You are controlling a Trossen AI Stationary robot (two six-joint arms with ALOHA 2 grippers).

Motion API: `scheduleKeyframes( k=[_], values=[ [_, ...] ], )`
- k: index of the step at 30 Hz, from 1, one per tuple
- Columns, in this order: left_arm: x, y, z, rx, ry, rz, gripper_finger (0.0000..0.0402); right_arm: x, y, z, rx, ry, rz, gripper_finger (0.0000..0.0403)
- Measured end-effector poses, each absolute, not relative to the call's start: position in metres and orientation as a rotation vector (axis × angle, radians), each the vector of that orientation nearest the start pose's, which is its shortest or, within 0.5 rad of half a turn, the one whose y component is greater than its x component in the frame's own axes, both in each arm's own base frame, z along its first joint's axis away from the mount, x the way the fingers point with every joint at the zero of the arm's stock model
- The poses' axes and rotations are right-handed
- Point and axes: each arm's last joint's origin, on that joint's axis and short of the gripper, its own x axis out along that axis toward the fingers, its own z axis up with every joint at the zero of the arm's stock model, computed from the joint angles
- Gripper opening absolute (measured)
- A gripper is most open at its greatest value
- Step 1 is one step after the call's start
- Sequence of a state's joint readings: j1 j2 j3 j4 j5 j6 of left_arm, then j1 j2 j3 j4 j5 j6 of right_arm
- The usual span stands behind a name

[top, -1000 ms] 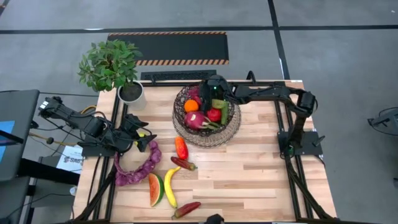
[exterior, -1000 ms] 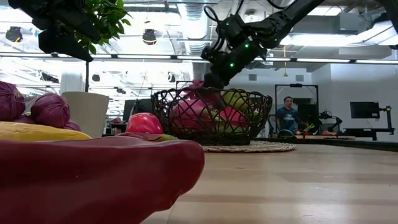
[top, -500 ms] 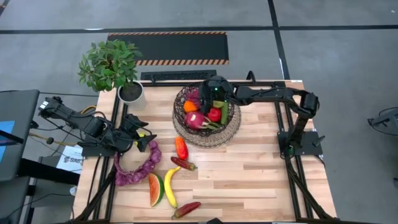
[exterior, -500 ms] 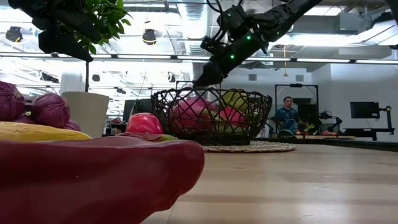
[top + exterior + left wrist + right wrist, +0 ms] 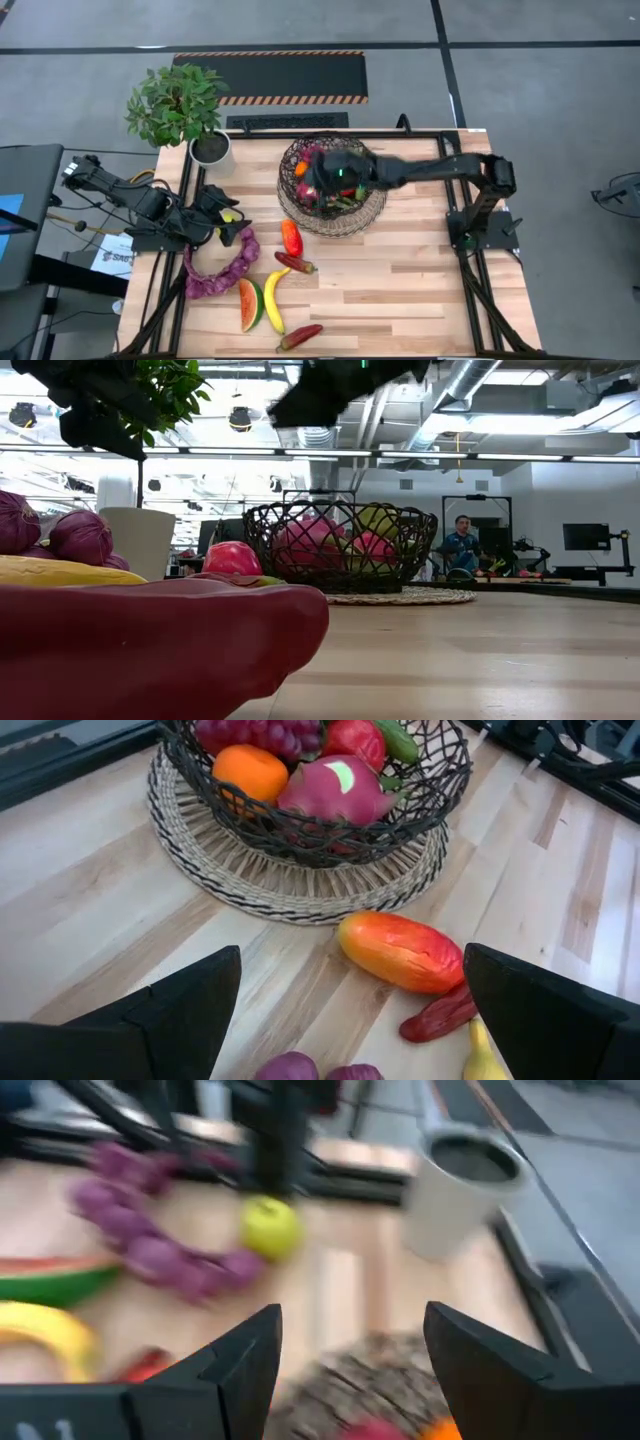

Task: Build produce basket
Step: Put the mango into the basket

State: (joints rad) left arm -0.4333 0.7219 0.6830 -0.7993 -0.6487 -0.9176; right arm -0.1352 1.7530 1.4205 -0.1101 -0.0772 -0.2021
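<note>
The right claw (image 5: 345,1370) is seen with its two dark fingers spread and nothing between them; beyond, on the wooden surface (image 5: 340,1285), a green apple (image 5: 270,1227) is set beside a purple string (image 5: 150,1245); a white pot (image 5: 455,1190) stands near; a watermelon slice (image 5: 50,1278) and banana (image 5: 45,1335) are seen at the edge.

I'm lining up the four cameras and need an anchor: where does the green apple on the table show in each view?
High view: green apple at the table's left edge, by the left gripper.
Low view: not visible.
Left wrist view: not in it.
Right wrist view: upper middle, beside the purple string.
Shared landmark: the white plant pot, also at the right wrist view's upper right.
</note>
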Motion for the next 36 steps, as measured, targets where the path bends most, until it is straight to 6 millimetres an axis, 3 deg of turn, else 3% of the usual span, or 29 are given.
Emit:
scheduleKeyframes(
  k=[6, 8, 11, 13, 18, 23, 31, 36],
  values=[
    [0.125, -0.042, 0.259, -0.483, 0.636, 0.412, 0.0368, 0.416, 0.023, 0.288, -0.175, 0.396, 0.121, 0.0266],
    [0.125, -0.043, 0.259, -0.497, 0.660, 0.383, 0.0368, 0.426, 0.045, 0.288, -0.199, 0.298, 0.163, 0.0266],
    [0.124, -0.044, 0.258, -0.516, 0.673, 0.377, 0.0368, 0.430, 0.068, 0.279, -0.237, 0.256, 0.194, 0.0266],
    [0.123, -0.044, 0.258, -0.523, 0.675, 0.382, 0.0368, 0.443, 0.082, 0.269, -0.229, 0.189, 0.205, 0.0266],
    [0.125, -0.046, 0.256, -0.514, 0.678, 0.392, 0.0368, 0.460, 0.099, 0.231, -0.222, 0.268, 0.196, 0.0266],
    [0.131, -0.051, 0.251, -0.495, 0.698, 0.415, 0.0368, 0.472, 0.103, 0.191, -0.169, 0.390, -0.033, 0.0266],
    [0.142, -0.059, 0.240, -0.447, 0.764, 0.436, 0.0368, 0.473, 0.106, 0.188, -0.074, 0.427, -0.351, 0.0266],
    [0.145, -0.060, 0.236, -0.422, 0.772, 0.463, 0.0368, 0.468, 0.113, 0.183, 0.002, 0.451, -0.397, 0.0266]
  ],
)
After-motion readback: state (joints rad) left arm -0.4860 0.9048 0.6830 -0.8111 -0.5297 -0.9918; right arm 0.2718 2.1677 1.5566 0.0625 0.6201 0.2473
